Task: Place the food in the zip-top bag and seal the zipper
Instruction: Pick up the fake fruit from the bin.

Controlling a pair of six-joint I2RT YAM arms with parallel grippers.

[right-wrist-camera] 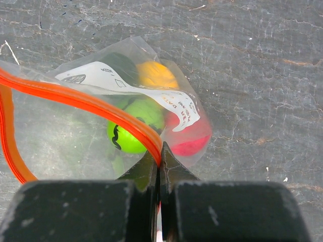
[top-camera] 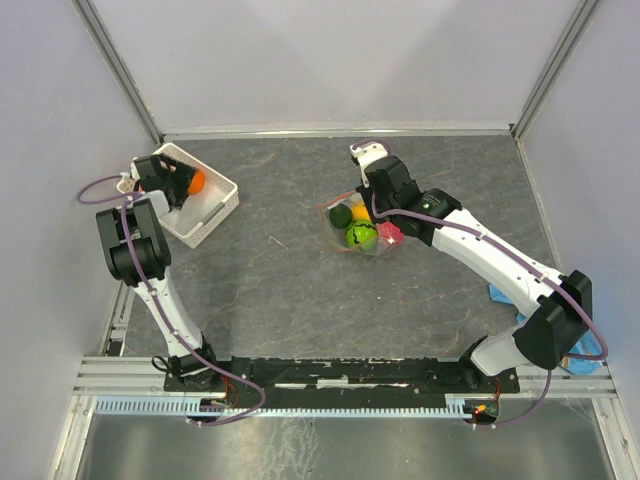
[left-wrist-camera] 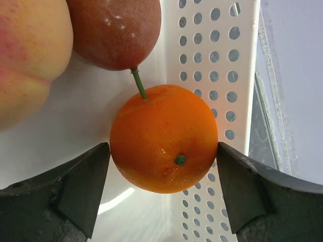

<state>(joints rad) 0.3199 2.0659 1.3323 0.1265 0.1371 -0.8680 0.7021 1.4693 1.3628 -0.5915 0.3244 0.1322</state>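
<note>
The orange point(left-wrist-camera: 164, 138) sits between my left gripper's point(left-wrist-camera: 163, 151) two fingers, which are closing on it from both sides, inside the white perforated basket point(left-wrist-camera: 212, 60). A peach point(left-wrist-camera: 28, 55) and a brown pear point(left-wrist-camera: 116, 30) lie beside it. In the top view the left gripper point(top-camera: 178, 182) is in the basket point(top-camera: 215, 215) at the far left. My right gripper point(right-wrist-camera: 160, 151) is shut on the orange-red zipper point(right-wrist-camera: 75, 98) of the clear zip-top bag point(right-wrist-camera: 91, 136), holding its mouth open. Inside are lime green point(right-wrist-camera: 133, 128), yellow point(right-wrist-camera: 156, 74), dark green point(right-wrist-camera: 121, 63) and pink-red point(right-wrist-camera: 194, 141) pieces. The bag point(top-camera: 355, 232) lies mid-table.
Grey walls close the table at the back and both sides. A blue cloth point(top-camera: 500, 295) lies under my right arm near the right edge. The basket's perforated wall stands just right of the orange.
</note>
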